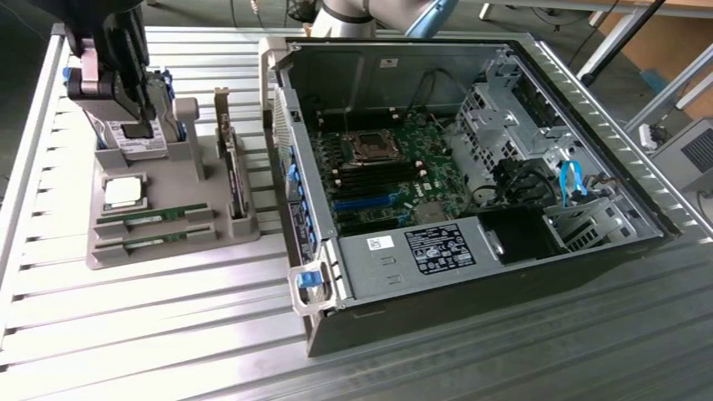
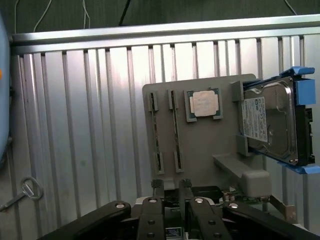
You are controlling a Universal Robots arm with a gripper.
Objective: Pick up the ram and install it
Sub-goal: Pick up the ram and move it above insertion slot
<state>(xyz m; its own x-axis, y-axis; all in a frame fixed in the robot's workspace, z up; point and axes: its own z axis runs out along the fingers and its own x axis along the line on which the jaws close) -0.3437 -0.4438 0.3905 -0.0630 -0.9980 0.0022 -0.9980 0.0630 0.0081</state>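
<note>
Jaws narrowly apart, empty, above grey tray (image 2: 202, 145), ram (image 2: 175, 132) in its slot

1. A robotics lab or workshop: a ribbed aluminium table (image 1: 167, 334) spreads beneath the gripper (image 2: 172, 186).
2. A grey parts fixture (image 2: 210, 145) sits directly under the gripper.
3. An opened desktop computer case (image 1: 334, 79), its motherboard (image 1: 379, 180) exposed, lies near the gripper.

You see ribbed metal desk (image 1: 167, 334): grey parts holder (image 1: 112, 259) beside open computer case (image 1: 334, 71); key (image 2: 15, 199) lying apart.
</note>
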